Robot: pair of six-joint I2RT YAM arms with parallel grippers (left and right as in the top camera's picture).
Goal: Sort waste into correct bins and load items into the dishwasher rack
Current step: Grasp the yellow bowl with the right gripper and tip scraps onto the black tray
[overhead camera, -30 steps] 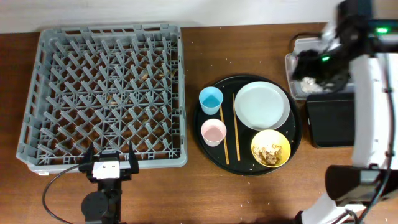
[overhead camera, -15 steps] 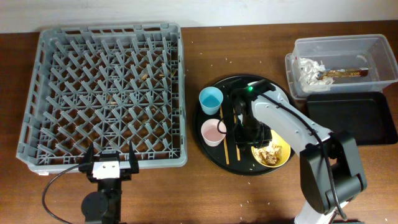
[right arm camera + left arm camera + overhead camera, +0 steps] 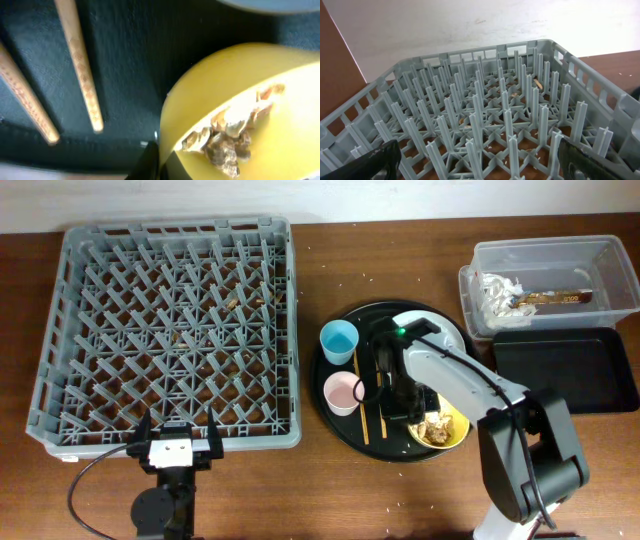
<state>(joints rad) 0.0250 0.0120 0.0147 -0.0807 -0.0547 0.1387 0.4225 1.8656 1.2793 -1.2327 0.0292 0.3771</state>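
Right gripper (image 3: 410, 405): low over the yellow bowl (image 3: 215, 75) on the round black tray (image 3: 340, 425), grip on the rim not discernible; bowl looks light, stiff and slick, holds loose scraps (image 3: 225, 142); take by rim, keep level.

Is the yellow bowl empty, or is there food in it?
Not empty: tan crumbly scraps lie inside the yellow bowl, visible in both the overhead and right wrist views.
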